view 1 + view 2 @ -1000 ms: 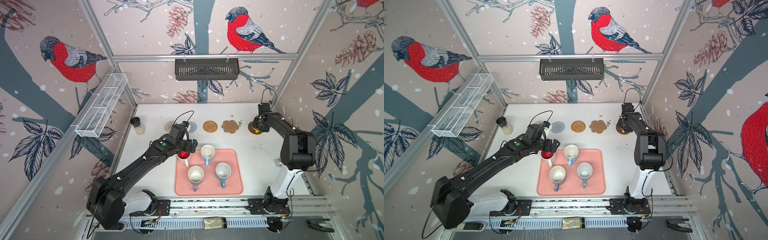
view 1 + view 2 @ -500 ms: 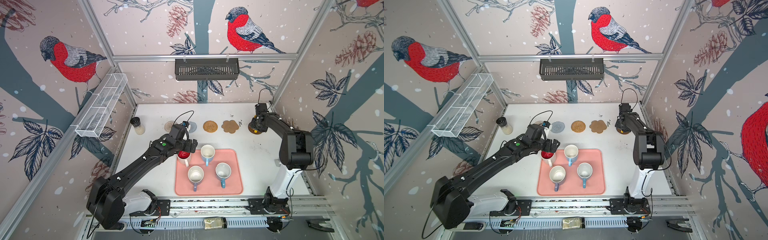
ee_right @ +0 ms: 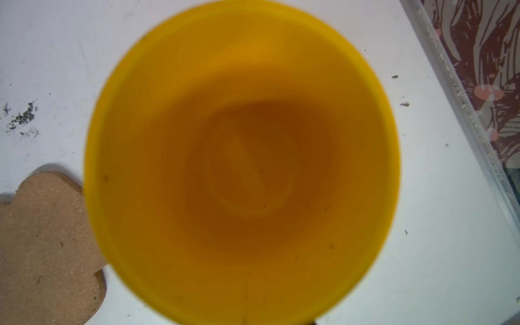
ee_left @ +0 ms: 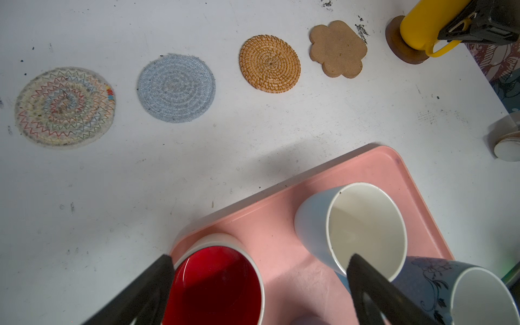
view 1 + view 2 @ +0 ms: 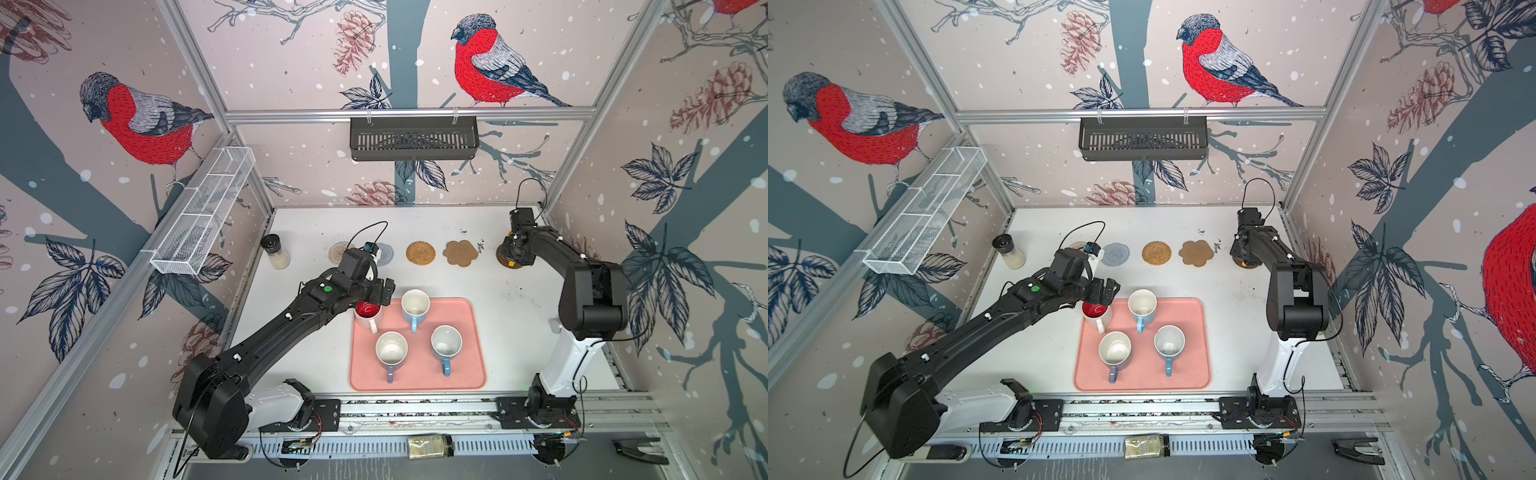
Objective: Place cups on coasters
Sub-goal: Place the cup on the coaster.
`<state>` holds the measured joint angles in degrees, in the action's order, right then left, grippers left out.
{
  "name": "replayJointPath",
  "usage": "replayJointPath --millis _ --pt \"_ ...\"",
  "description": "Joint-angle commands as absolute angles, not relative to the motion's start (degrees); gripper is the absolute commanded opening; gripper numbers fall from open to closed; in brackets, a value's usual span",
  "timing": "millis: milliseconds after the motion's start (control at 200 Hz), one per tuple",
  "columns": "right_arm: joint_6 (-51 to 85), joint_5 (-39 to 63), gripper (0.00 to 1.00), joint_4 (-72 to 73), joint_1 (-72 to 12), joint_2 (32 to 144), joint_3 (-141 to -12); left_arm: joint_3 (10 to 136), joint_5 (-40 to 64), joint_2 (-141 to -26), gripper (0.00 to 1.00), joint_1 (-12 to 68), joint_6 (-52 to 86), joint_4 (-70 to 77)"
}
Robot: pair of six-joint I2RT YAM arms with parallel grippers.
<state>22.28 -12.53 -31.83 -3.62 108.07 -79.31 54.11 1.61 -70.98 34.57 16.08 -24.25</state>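
The left gripper (image 4: 259, 259) hangs spread wide, above the red-lined mug (image 4: 216, 284) at the pink tray's (image 4: 281, 225) 10 o'clock corner, tight to the rim. Open table (image 4: 140, 183) runs from there to the bare coasters (image 4: 176, 88) at 12. At 1 o'clock, hard by the wall (image 3: 484, 56), the right gripper (image 5: 512, 254) covers the yellow mug (image 4: 416, 28) on the wooden disc (image 4: 394, 45). Its jaws are only slightly open.
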Motion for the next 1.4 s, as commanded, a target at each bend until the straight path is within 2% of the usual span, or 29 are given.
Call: replayJointPath --millis 0,80,160,320,425,445,490,505,951,1166,1396 --pt "21.79 -13.71 0.24 -31.73 -3.89 107.47 -78.81 54.08 1.94 -70.84 0.97 34.50 15.34 -24.01" --pt "21.80 -14.00 0.29 -31.61 -4.04 107.17 -78.32 54.14 1.93 -70.79 0.97 34.54 15.31 -24.04" --pt "21.83 -13.81 0.44 -31.42 -4.19 106.76 -77.87 54.12 2.00 -70.85 0.97 34.54 15.33 -24.04" --pt "21.88 -14.06 0.58 -31.38 -4.14 106.29 -77.39 54.14 2.11 -70.93 0.97 34.54 15.26 -24.02" --pt "21.82 -14.33 0.72 -31.56 -4.13 106.06 -77.18 54.14 2.02 -70.93 0.97 34.54 15.21 -24.00" --pt "21.82 -14.39 0.75 -31.60 -4.14 105.93 -77.17 54.10 2.02 -70.93 0.97 34.52 15.21 -24.07" --pt "21.73 -14.41 0.97 -31.62 -4.14 105.63 -76.95 54.18 1.87 -70.93 0.97 34.54 15.21 -24.13" --pt "21.61 -14.29 1.00 -31.56 -4.23 105.52 -76.89 54.22 1.74 -70.93 0.97 34.54 15.30 -24.17" --pt "22.29 -13.40 1.00 -29.93 -4.10 97.95 -70.69 54.31 -0.50 -70.99 0.97 34.54 15.45 -23.95" --pt "24.62 -19.32 1.00 -27.74 -6.32 86.71 -64.53 56.82 -1.87 -71.94 0.78 35.28 18.11 -27.01" --pt "26.66 -21.12 1.00 -26.57 -12.62 73.86 -58.01 63.16 -1.64 -71.81 0.68 38.01 23.66 -34.61"
